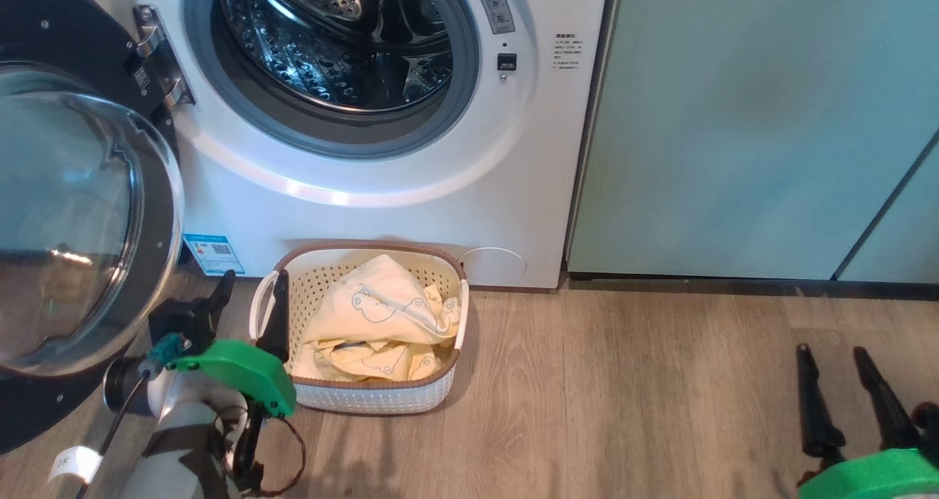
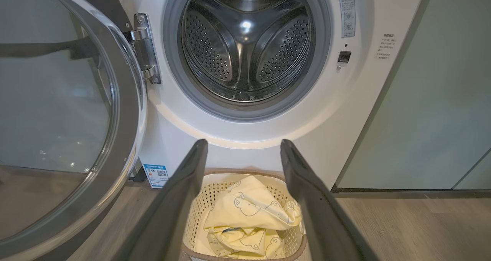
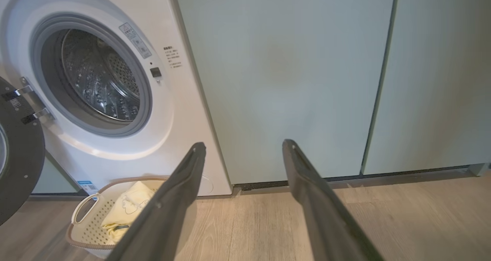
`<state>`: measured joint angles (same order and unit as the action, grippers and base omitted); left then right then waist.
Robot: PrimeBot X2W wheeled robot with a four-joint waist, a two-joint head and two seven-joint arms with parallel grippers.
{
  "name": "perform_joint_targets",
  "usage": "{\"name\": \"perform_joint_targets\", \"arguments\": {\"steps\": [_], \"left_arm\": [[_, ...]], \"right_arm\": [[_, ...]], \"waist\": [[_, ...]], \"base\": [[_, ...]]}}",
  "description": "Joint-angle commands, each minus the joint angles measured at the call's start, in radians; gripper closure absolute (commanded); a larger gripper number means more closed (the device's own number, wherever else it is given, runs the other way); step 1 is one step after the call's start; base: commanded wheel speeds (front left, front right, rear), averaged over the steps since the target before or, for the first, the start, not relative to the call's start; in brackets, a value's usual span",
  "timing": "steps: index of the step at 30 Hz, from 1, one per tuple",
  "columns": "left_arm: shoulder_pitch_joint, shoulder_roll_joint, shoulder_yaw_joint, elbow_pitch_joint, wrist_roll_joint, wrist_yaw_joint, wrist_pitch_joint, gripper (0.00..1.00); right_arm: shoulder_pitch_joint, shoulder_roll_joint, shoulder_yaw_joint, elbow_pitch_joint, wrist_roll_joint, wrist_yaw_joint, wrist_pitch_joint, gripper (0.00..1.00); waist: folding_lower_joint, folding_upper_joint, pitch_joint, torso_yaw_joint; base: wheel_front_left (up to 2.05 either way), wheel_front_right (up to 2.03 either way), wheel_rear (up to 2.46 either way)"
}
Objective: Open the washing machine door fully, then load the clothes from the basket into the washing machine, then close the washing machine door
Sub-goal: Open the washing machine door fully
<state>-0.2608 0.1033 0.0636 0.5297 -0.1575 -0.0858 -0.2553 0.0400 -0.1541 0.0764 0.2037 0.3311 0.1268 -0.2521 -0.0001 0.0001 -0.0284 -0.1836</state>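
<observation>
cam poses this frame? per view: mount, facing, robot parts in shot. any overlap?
Head view: on the head, looking forward and down at the washing machine, open washing machine door and basket; left claw lower left, right claw lower right.
Left wrist view: on the left wrist, facing the steel drum, clothes below; left fingers spread.
Right wrist view: on the right wrist, facing pale green cabinet panels; right fingers spread.
Shared: all three see the washing machine and basket.

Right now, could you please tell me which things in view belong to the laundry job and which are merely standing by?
Job: washing machine; washing machine door, swung open; basket; clothes in the basket.
Just there: pale green cabinets; wooden floor.
</observation>
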Motion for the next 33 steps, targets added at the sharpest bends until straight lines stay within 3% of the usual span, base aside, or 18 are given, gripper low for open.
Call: {"name": "perform_joint_targets", "arguments": {"steps": [1, 33], "left_arm": [[-0.029, 0.026, 0.038, -0.034, -0.003, -0.004, -0.006, 0.0], [-0.025, 0.015, 0.026, -0.024, 0.008, -0.023, -0.006, 0.0]], "right_arm": [[-0.016, -0.016, 0.01, -0.038, -0.01, 0.004, -0.01, 0.0], [-0.004, -0.011, 0.01, -0.013, 0.004, 0.004, -0.01, 0.0]], "waist": [[0.0001, -0.0001, -0.001, -0.003], [0.0001, -0.0001, -0.012, 0.0]], "base": [[0.0, 0.0, 0.0], [0.0, 0.0, 0.0]]}}
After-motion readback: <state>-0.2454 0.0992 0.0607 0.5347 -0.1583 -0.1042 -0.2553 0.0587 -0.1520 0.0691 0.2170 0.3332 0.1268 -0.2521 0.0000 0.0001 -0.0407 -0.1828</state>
